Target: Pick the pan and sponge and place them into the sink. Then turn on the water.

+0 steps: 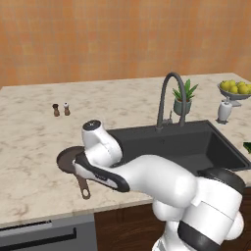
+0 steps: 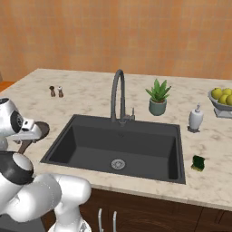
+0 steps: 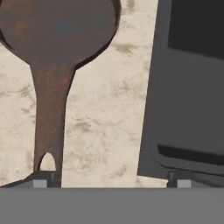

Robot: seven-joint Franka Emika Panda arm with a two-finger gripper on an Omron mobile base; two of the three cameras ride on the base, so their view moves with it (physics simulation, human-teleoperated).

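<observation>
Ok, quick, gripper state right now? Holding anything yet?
Gripper: open, holding nothing; it hangs over the counter between the pan handle and the sink edge.

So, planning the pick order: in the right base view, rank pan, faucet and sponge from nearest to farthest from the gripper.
1. Pan, at the gripper, left of the sink.
2. Faucet, behind the basin's middle.
3. Sponge, on the counter at the far right.

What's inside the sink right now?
The sink holds only its round silver drain; no water there. From the left base view, the arm covers its near left corner.
</observation>
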